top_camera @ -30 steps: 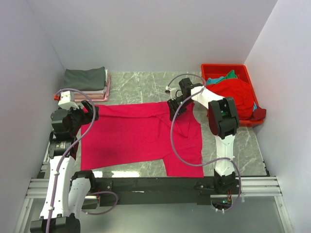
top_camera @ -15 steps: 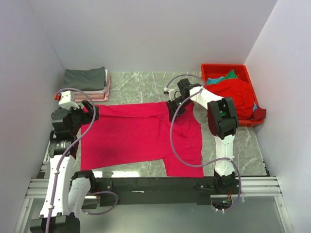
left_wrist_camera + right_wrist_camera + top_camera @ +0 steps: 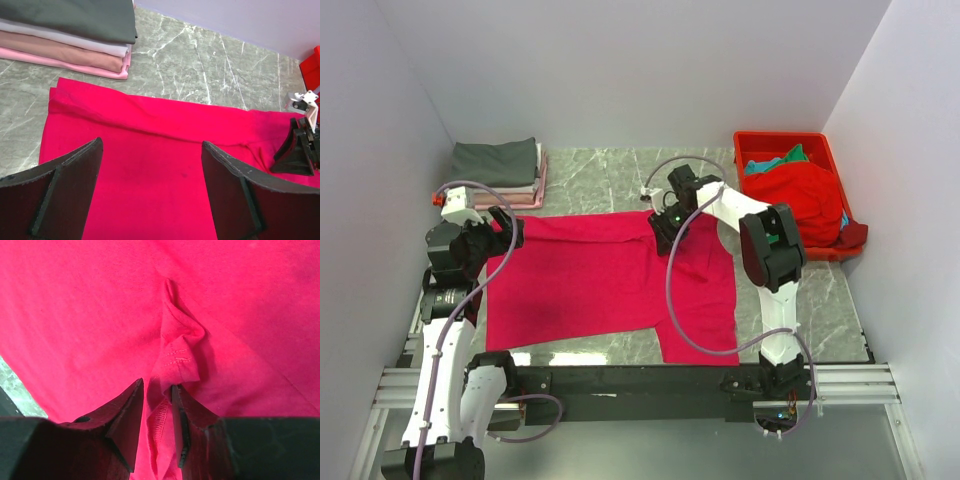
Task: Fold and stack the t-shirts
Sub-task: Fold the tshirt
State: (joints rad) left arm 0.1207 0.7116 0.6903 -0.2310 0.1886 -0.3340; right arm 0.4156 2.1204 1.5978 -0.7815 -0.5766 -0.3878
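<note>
The large crimson-pink t-shirt (image 3: pixel 610 280) lies spread on the marble table (image 3: pixel 610 175). My right gripper (image 3: pixel 663 226) sits at its far edge and is part open around a bunched hem fold of the shirt (image 3: pixel 176 357); cloth stands between the two fingers (image 3: pixel 125 415). My left gripper (image 3: pixel 500 232) hovers over the shirt's left far corner, jaws wide apart and empty; its fingers (image 3: pixel 65 185) frame bare crimson cloth (image 3: pixel 150 180). A folded stack (image 3: pixel 498 172) of dark grey, white and pale pink shirts sits at the far left. Red and teal shirts (image 3: pixel 800 185) fill the bin.
The red plastic bin (image 3: pixel 752 142) stands at the far right against the wall. White walls close in left, back and right. The folded stack also shows in the left wrist view (image 3: pixel 70 35). The right gripper shows at that view's right edge (image 3: pixel 300 145).
My right gripper has moved left along the shirt's far edge, while the shirt has stayed where it lay. The left arm has not moved.
</note>
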